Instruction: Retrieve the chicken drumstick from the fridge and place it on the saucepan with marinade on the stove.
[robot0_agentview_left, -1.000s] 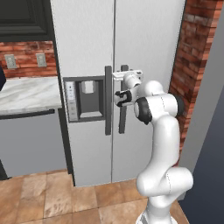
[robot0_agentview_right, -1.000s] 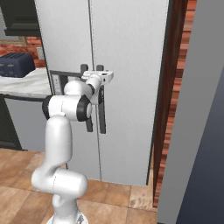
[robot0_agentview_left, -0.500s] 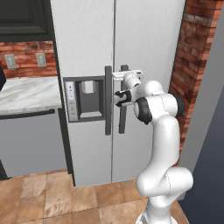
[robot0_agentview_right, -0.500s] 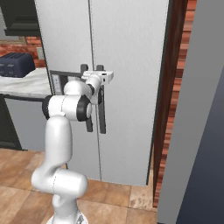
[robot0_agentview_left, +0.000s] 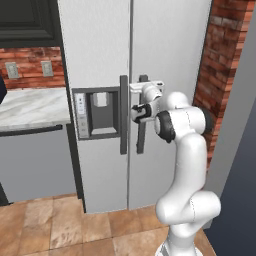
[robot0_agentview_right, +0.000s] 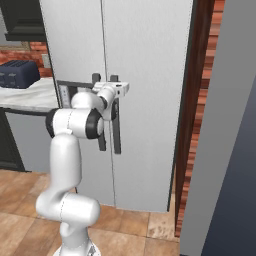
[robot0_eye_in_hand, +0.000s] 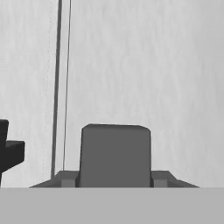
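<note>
The fridge (robot0_agentview_left: 170, 50) (robot0_agentview_right: 150, 60) stands with its left light grey door closed and the right one barely ajar. My gripper (robot0_agentview_left: 141, 106) (robot0_agentview_right: 114, 102) (robot0_eye_in_hand: 115, 178) is shut on the right door's dark vertical handle (robot0_agentview_left: 141, 137) (robot0_agentview_right: 116, 137) near its top. In the hand view that handle (robot0_eye_in_hand: 115, 153) fills the space between my fingertips (robot0_eye_in_hand: 68, 180), with the door's flat face behind it. The chicken drumstick is hidden behind the doors. The saucepan with marinade and the stove are out of view.
The left door carries its own dark handle (robot0_agentview_left: 123, 115) (robot0_eye_in_hand: 8, 151) and a water dispenser panel (robot0_agentview_left: 97, 112). A marble counter (robot0_agentview_left: 30, 107) with a dark toaster (robot0_agentview_right: 20, 74) runs left of the fridge. A brick wall (robot0_agentview_left: 220, 60) and a grey panel (robot0_agentview_right: 225, 150) close in on the right.
My fingers have closed in on the right door's handle. The arm has pulled back a little and the right door has moved slightly out with it; the left door and the base have held still.
</note>
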